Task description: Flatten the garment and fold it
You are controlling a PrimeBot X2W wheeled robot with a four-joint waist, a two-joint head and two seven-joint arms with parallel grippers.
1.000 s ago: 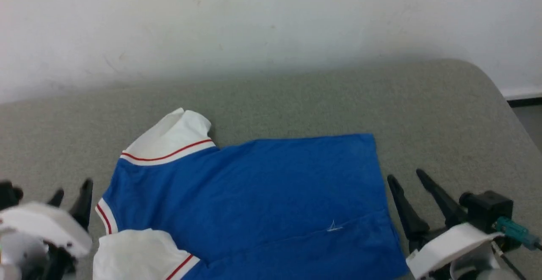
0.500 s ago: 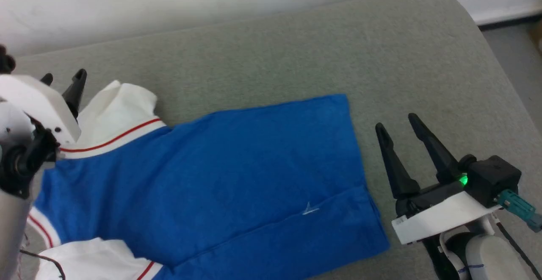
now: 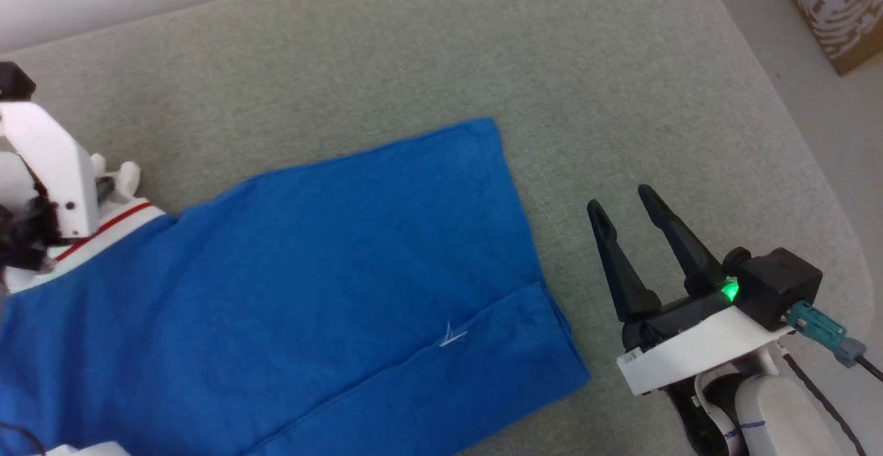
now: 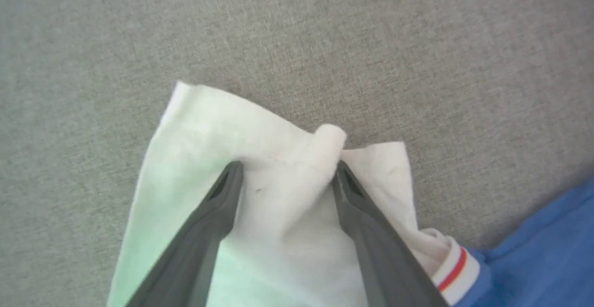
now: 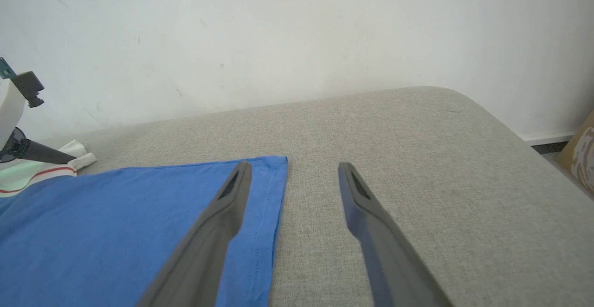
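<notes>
The garment [image 3: 310,283] lies spread on the grey cloth-covered worktop [image 3: 345,49]. In the head view it fills the lower left of the frame, and its blue body runs out past the bottom edge. A crease crosses the blue cloth by the small white logo [image 3: 452,335], so I judge it is not yet flat.

The left gripper [image 4: 287,167] is over the white sleeve [image 4: 260,126]. Its jaws are wide apart, one on each side of a small rolled bump at the sleeve's edge, and they hold nothing. Whether the tips already press the cloth, I cannot say from this angle.

The right gripper [image 3: 621,199] hovers just beside the hem, in the lower right of the frame. Its jaws are also spread and empty. In its wrist view one finger is over the blue corner and the other over bare worktop.

My worry is the sleeve. It is bunched, so closing here may pinch two layers together, and a pull would then drag the shoulder instead of opening the sleeve. Also, if I fold before I smooth the crease, it will be pressed in.
</notes>
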